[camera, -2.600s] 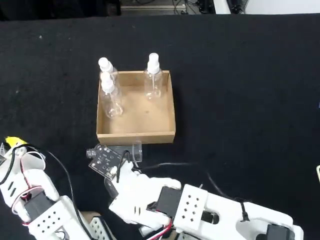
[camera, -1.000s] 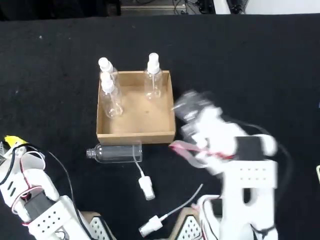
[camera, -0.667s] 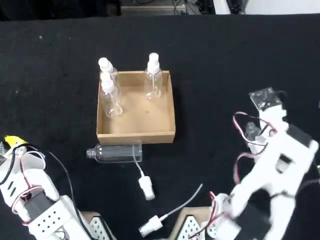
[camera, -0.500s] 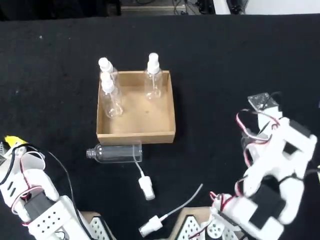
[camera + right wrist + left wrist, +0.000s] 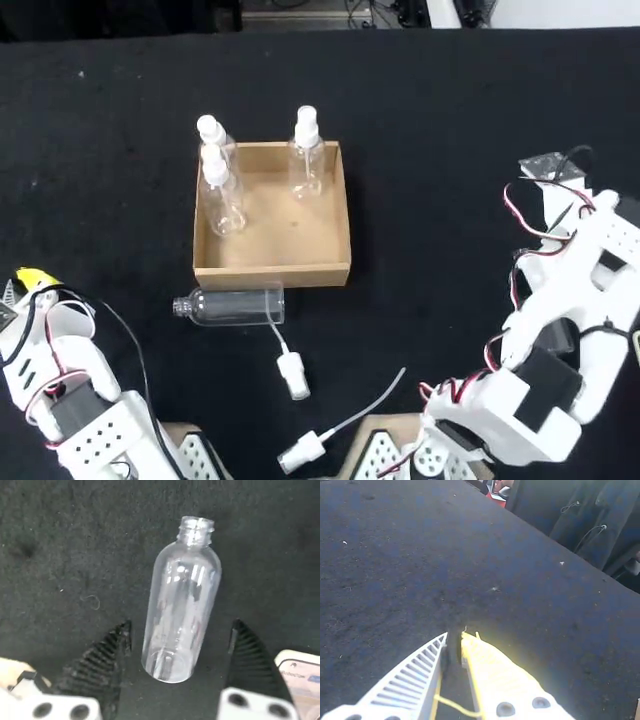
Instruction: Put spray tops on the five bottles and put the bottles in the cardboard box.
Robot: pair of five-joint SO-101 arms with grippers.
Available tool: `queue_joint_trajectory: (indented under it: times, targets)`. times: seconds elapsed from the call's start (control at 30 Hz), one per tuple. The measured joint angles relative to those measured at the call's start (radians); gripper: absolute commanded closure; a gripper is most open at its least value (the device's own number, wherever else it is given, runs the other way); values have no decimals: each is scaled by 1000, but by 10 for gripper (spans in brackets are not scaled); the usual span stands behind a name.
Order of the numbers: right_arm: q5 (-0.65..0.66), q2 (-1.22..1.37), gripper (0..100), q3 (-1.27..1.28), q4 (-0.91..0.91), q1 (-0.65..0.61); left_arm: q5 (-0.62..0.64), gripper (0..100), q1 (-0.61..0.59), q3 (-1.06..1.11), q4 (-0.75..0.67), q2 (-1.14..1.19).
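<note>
The cardboard box [image 5: 335, 215] holds three upright clear bottles with white spray tops: two at its left side [image 5: 222, 195] [image 5: 211, 133] and one at the back right [image 5: 307, 150]. An uncapped bottle [image 5: 232, 305] lies on its side in front of the box. Two loose spray tops [image 5: 293, 375] [image 5: 308, 450] lie nearer the front edge. Another uncapped bottle [image 5: 182, 615] lies on the black cloth, with my right gripper [image 5: 180, 626] open and a finger on each side of it. The right arm [image 5: 565, 290] is at the table's right side. My left gripper [image 5: 454, 639] is shut and empty at the front left [image 5: 22, 285].
Black cloth covers the whole table [image 5: 450, 120]. A pale flat item with print [image 5: 300, 672] lies close beside the right gripper. Cables [image 5: 515, 215] hang from the right arm. Dark curtains [image 5: 580, 515] hang beyond the table's edge.
The right arm swung away from the bottle in front of the box over to the table's right side, ending over the other uncapped bottle. The left arm kept still.
</note>
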Motion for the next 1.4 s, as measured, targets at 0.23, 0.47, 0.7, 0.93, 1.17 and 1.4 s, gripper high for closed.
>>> queue_joint_trajectory:
  times: [0.23,0.47,0.7,0.93,1.17,1.4]
  targets:
    - [26,0,737,69,-94,0,0,970,0,0,0,0]
    - [32,0,737,207,-258,0,0,970,0,0,0,0]
    - [32,0,876,315,-361,0,0,970,0,0,0,0]
    - [31,-3,988,344,-430,0,0,970,0,0,0,0]
    - [-115,-160,988,221,-253,-43,-34,970,2,0,5,0]
    - [-361,-430,988,226,-152,-199,-153,962,69,-58,121,-2]
